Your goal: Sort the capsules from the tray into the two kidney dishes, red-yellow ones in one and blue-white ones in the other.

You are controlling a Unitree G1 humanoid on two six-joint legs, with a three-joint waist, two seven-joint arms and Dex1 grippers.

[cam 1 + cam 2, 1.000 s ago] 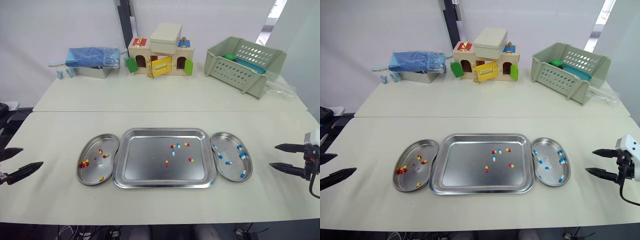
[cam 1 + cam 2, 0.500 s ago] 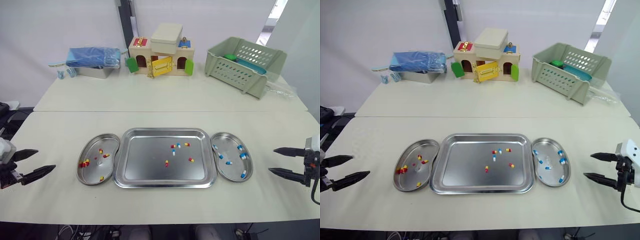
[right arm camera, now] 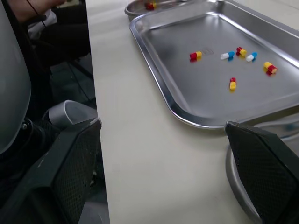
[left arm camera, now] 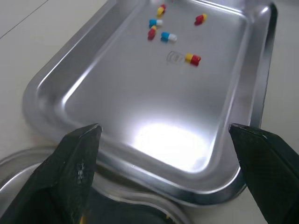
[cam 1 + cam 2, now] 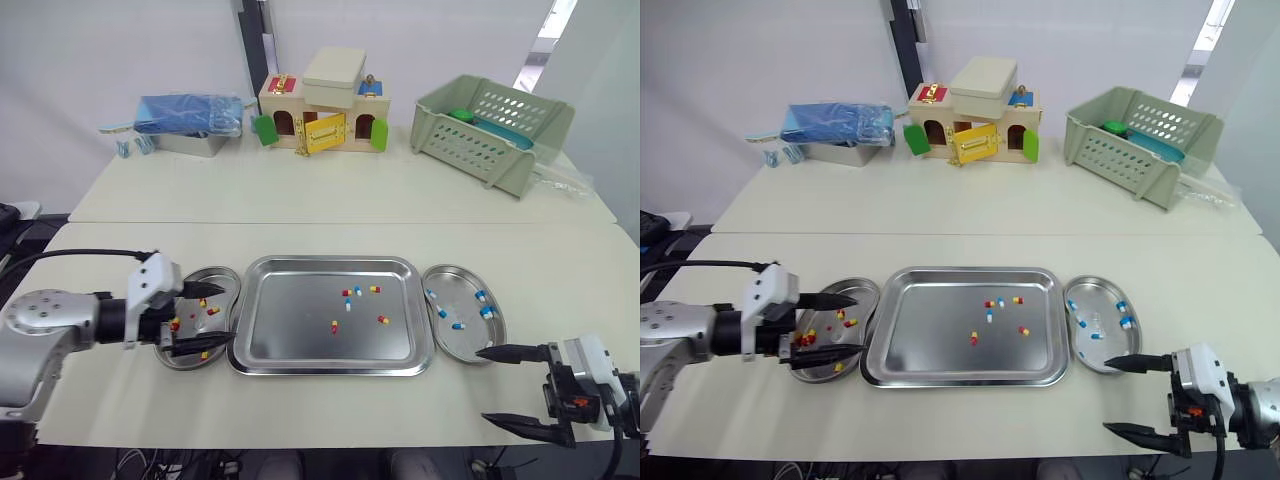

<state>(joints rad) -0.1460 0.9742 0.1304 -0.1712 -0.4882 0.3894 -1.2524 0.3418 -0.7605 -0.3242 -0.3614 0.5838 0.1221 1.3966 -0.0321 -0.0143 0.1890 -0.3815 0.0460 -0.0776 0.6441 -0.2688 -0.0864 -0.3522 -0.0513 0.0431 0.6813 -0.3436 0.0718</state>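
Left gripper (image 5: pixel 227 314), fingers spread and empty, hovers over the left steel kidney dish (image 5: pixel 215 269) of red-yellow capsules (image 5: pixel 200 302), apparently poised to reach into the rectangular steel tray (image 5: pixel 330 262), where mixed capsules (image 5: pixel 347 300) remain. The right kidney dish (image 5: pixel 463 270) holds blue-white capsules (image 5: pixel 456 325). The right gripper (image 5: pixel 483 384) waits just near of it, fingers apart and empty.

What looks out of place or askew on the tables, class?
The green basket at the far right sits tilted rather than flat, and a cream tin lies skewed on the toy house.
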